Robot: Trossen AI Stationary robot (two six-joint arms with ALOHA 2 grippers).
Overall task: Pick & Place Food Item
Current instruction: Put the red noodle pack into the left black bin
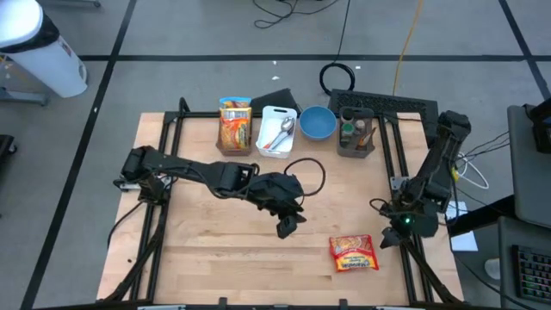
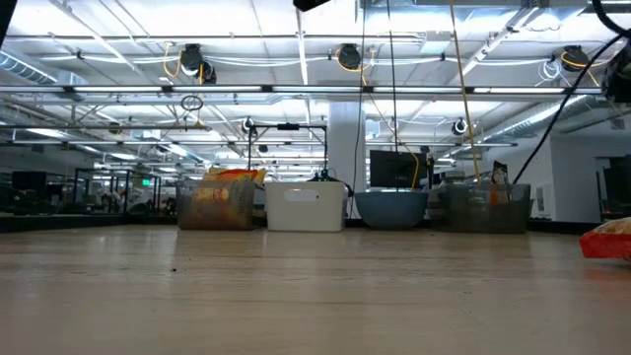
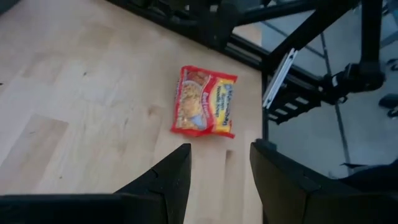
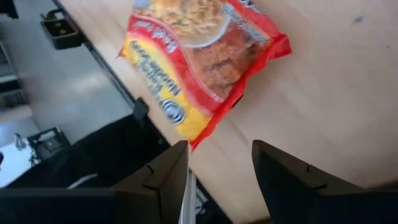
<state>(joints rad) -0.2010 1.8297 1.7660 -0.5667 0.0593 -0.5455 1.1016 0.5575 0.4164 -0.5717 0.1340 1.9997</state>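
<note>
Looks like the approach step: nothing is gripped yet, and the noodle pack (image 1: 354,253) is lying flat on the table (image 1: 207,258), near the front right corner, close to the edge. The left gripper (image 1: 288,226) is stretched out over the middle of the table, short of the pack and off to its left, with the pack framed dead ahead past its fingers (image 3: 171,180) in the left wrist view. Jaws are held apart with nothing between them.

The right gripper (image 1: 389,238) is moving in at the right edge of the table, just beside the pack; its jaws are spread too, also empty, and the pack (image 4: 202,59) fills its wrist view.

Next move, at a guess: the right gripper needs to be carried further over the pack, lowered, and closed across the crinkly wrapper. A flat, slippery bag like that is probably easy to skid, so a low pinch is called for.

The bins (image 1: 234,126) along the back are presumably where it gets dropped, though which one can't be told.
</note>
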